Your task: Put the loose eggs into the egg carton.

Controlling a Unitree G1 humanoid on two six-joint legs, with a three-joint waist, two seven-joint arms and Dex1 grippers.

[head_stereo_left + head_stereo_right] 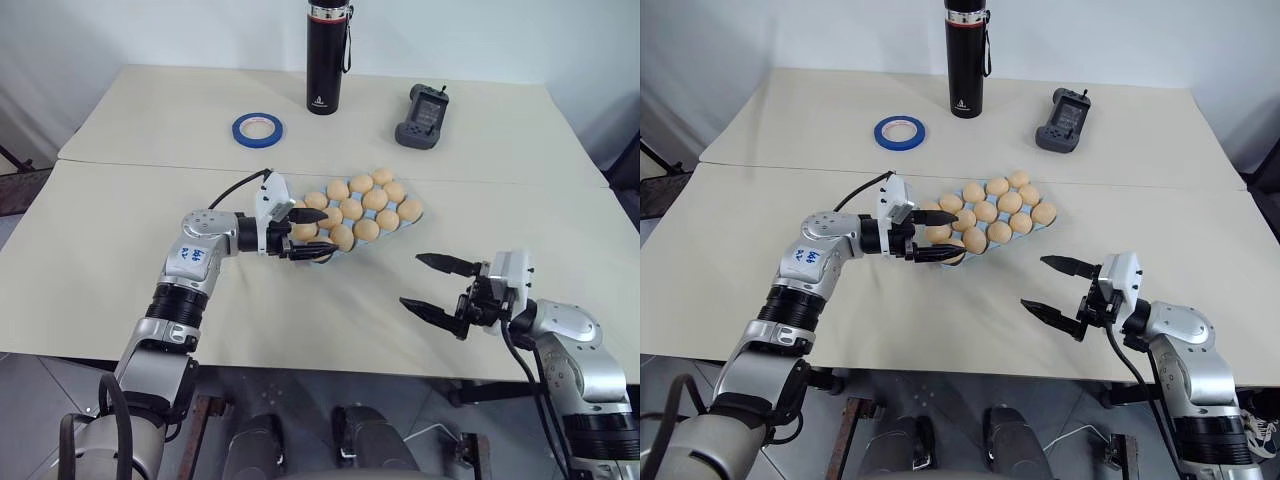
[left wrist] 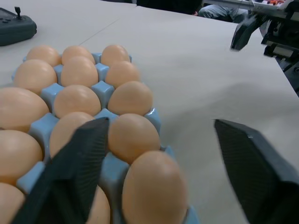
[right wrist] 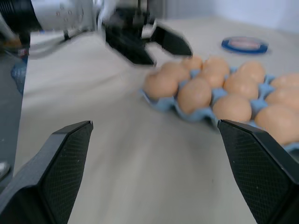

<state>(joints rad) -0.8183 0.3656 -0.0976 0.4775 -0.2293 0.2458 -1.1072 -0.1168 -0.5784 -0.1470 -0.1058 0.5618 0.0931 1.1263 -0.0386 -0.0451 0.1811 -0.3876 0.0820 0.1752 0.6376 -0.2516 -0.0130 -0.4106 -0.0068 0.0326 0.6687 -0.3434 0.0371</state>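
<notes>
Item: egg carton, light blue, lying on a beige table. We count its cells filled with tan eggs.

Left gripper: we find it at the carton's near end, fingers spread apart and holding nothing; one finger hangs over the end eggs, the other stands off the carton's side above bare tabletop.

Right gripper: well apart from the carton, on its near right side, above the open tabletop, fingers wide and empty.

Beyond the carton we list a blue tape ring, a black flask and a dark handheld controller. A white wall backs the table.
</notes>
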